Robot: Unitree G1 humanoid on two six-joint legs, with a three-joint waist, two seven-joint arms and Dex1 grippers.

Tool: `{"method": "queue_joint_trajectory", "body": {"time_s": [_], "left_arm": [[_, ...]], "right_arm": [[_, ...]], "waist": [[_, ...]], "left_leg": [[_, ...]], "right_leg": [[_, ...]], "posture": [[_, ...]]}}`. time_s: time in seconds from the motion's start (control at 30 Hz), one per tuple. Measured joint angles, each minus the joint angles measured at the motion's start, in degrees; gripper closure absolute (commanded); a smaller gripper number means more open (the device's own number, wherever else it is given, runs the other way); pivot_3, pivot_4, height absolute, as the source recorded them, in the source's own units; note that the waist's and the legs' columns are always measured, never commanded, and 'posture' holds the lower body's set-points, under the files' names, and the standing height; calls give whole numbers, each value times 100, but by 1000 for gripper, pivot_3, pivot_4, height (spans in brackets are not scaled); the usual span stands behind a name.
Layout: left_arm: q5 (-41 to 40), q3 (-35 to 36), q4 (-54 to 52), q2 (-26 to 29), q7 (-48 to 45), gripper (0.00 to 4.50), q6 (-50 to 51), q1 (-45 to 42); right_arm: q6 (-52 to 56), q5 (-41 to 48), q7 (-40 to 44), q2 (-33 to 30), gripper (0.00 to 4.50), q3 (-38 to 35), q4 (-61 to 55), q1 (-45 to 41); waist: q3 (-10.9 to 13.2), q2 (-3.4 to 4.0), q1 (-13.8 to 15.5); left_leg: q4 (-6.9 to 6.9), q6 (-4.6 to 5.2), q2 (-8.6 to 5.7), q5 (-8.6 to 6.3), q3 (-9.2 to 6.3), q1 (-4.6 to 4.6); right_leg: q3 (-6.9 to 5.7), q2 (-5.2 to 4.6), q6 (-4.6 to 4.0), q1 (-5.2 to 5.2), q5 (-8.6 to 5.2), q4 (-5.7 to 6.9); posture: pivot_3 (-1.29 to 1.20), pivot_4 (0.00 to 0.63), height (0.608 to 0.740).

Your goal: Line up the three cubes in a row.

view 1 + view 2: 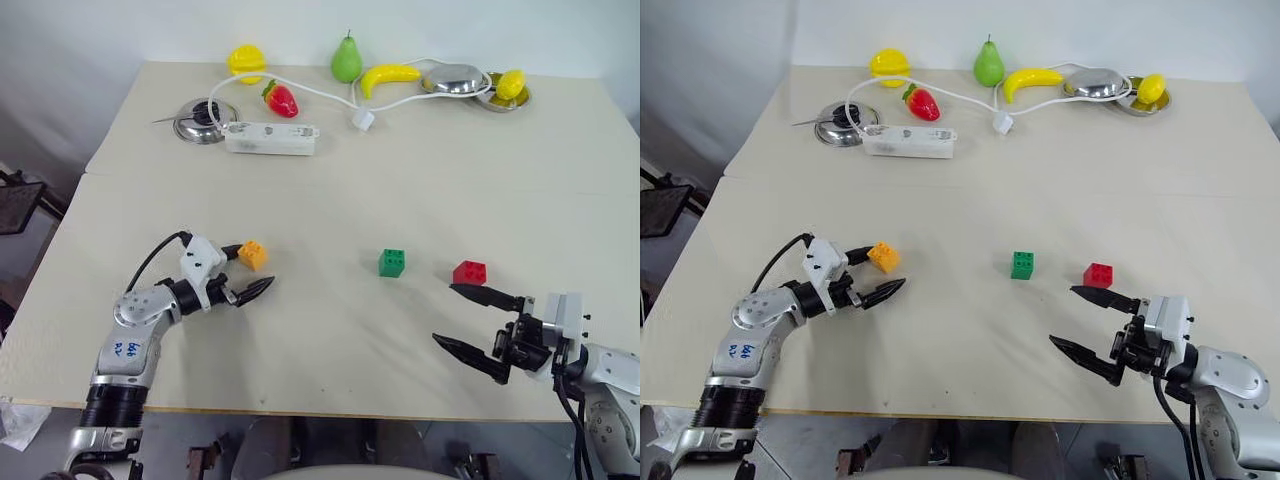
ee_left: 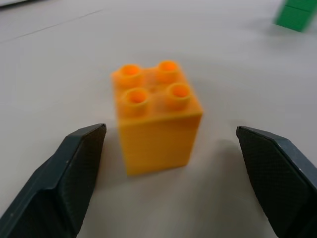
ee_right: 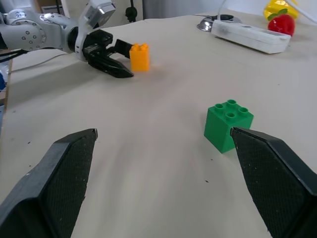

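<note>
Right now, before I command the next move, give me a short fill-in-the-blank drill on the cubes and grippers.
1. The left gripper stands open around the small studded plastic ____ cube.
2. The small studded green plastic cube sits between that cube and the ____ one.
3. The right gripper is ____, holding nothing.

Missing words: orange; red; open

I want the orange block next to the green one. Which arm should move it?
The left, probably. Its end effector is open with the orange block between its fingers; the right end effector sits by the red block.
</note>
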Motion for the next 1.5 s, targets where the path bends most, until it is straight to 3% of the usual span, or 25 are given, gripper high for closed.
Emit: {"method": "queue_joint_trajectory", "body": {"time_s": [0.07,0.17,0.4,0.43,0.67,0.83,1.0,1.1,1.4,1.43,1.5], "left_arm": [[-1,72,-252,-180,393,29,309,77],[-5,96,-403,-327,687,631,519,100],[-5,51,-211,-310,571,2878,482,-82],[-7,34,-75,-211,408,3009,381,-170],[-245,-389,1429,658,-2592,3003,-1222,-1811],[136,-1198,3471,-46,-3918,3003,-2243,-3391],[916,-1706,5618,-864,-3930,3003,-3191,-4393],[1215,-1710,6354,-1053,-3599,3003,-3492,-4665],[1342,-1509,6787,-1230,-3431,3003,-3758,-4746],[1348,-1485,6791,-1231,-3439,2278,-3755,-4746],[1385,-1476,6795,-1215,-3460,1733,-3753,-4745]], "right_arm": [[29,19,1,-1,0,0,0,-1],[40,19,0,0,0,2,0,-3],[41,21,3,0,0,36,-1,-27],[40,27,3,0,0,29,-7,-13],[35,348,37,-17,0,-599,-273,577],[11,408,106,-55,0,-1050,-282,946],[15,496,16,-46,0,-1437,-349,1182],[30,569,-43,30,0,-1528,-561,1430],[31,591,-227,146,0,-1553,-852,1700],[31,592,-229,147,0,-1554,-852,1713],[32,593,-209,147,0,-1553,-848,1740]], "waist": [[0,0,2],[0,1,1],[-1,2,27],[-1,1,24],[-1,1,33],[1,-6,24],[9,-19,-13],[11,-23,-22],[12,-26,6],[12,-27,4],[12,-26,2]], "left_leg": [[0,0,-1,0,-1,0],[0,0,0,1,0,1],[1,1,-4,2,-2,0],[2,1,-4,3,-1,-1],[1,1,-21,3,2,-8],[1,6,-39,6,8,-11],[-7,7,-32,6,14,-13],[-9,7,-28,6,14,-14],[0,13,-16,7,7,-16],[0,14,-16,7,7,-16],[0,14,-16,7,7,-16]], "right_leg": [[1,-1,0,1,0,-1],[0,-1,0,1,0,1],[-2,-2,0,1,0,1],[-3,-2,0,1,0,0],[-10,-1,0,-2,0,-4],[-11,5,7,2,4,-12],[-11,10,8,-6,4,-16],[-11,10,8,-10,4,-16],[-8,-1,12,-8,7,-12],[-8,-1,12,-8,7,-12],[-8,-1,12,-8,7,-12]], "posture": [[0,150,740],[0,150,740],[0,150,740],[0,150,740],[0,150,740],[0,150,740],[0,150,740],[0,150,740],[0,150,740],[0,150,740],[0,150,740]]}}
